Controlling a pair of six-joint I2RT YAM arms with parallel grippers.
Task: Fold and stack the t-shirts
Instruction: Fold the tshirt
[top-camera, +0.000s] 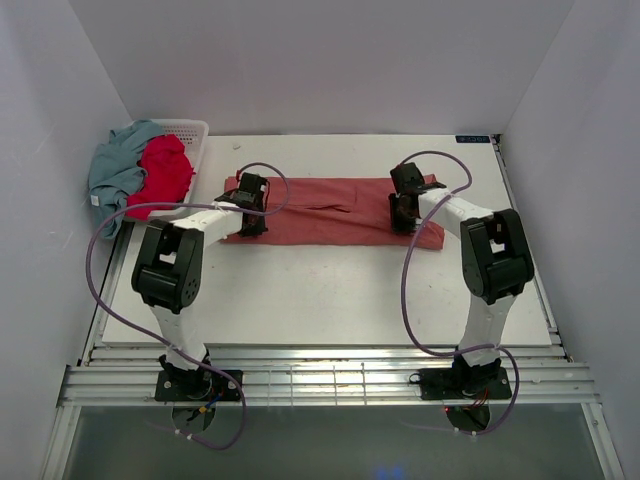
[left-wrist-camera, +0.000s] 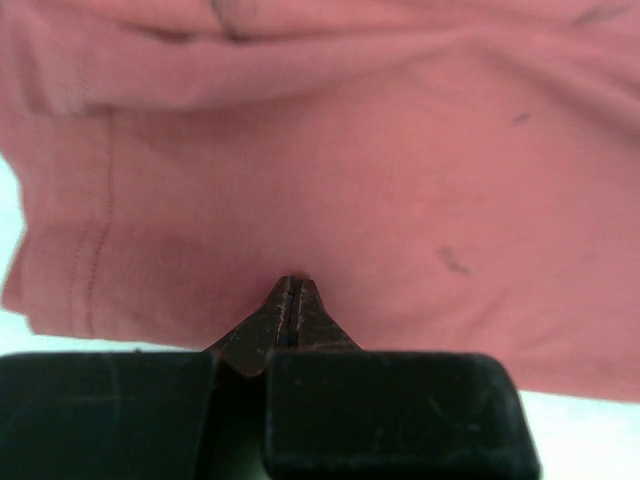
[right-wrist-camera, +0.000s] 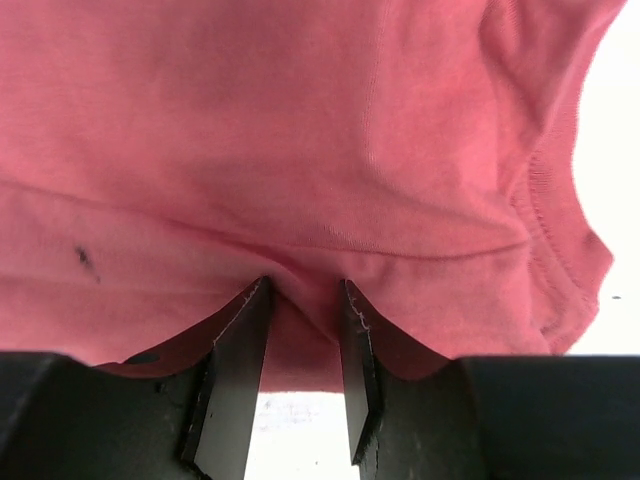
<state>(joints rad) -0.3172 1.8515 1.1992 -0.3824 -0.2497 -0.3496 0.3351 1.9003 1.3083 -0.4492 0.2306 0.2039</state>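
Salmon-red t-shirt (top-camera: 330, 210) folded into a band across the tabletop (top-camera: 330, 290), an arm at each end.
Left fingers (left-wrist-camera: 290, 310) clenched on its edge at nine o'clock; right fingers (right-wrist-camera: 245, 370) part open around a fold at three o'clock.

Bare table (top-camera: 330, 300) nearside — basket (top-camera: 192, 132) far-left

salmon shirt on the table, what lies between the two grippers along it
Only the salmon-red shirt itself, laid in a long band. In the top view nothing else sits between the left gripper and the right gripper.
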